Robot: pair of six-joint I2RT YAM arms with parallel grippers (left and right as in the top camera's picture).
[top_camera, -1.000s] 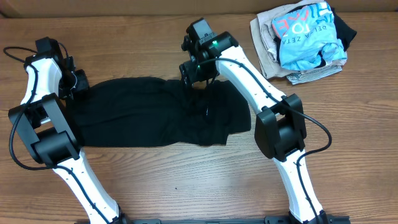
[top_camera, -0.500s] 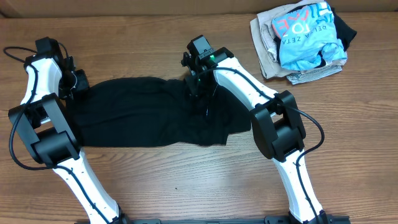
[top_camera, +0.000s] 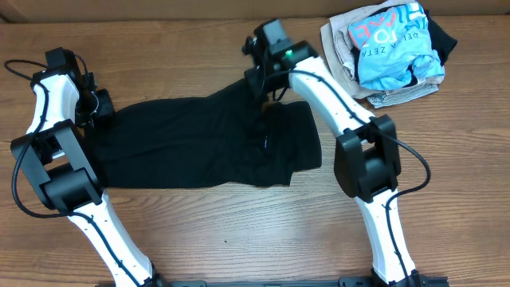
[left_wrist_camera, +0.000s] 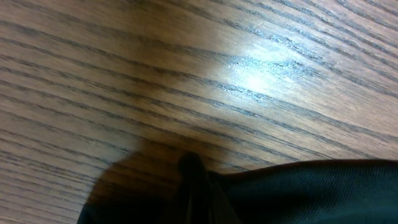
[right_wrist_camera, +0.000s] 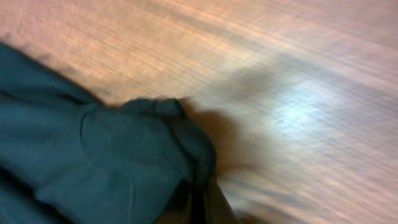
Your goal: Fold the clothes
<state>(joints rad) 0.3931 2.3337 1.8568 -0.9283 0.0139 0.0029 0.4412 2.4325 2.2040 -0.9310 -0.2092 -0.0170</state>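
Clothes (top_camera: 183, 147) stretch between left tool (top_camera: 97, 104) and right tool (top_camera: 264, 86), each clenched on an edge.

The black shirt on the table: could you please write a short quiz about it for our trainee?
1. True or false: the right tool hangs open above the black shirt.
2. In the overhead view, the pile of other clothes sits: A top right; B bottom left; C on the shirt.
3. Which tool holds the shirt's left end?
Key: 1 false, shut on the shirt; 2 A; 3 the left tool.
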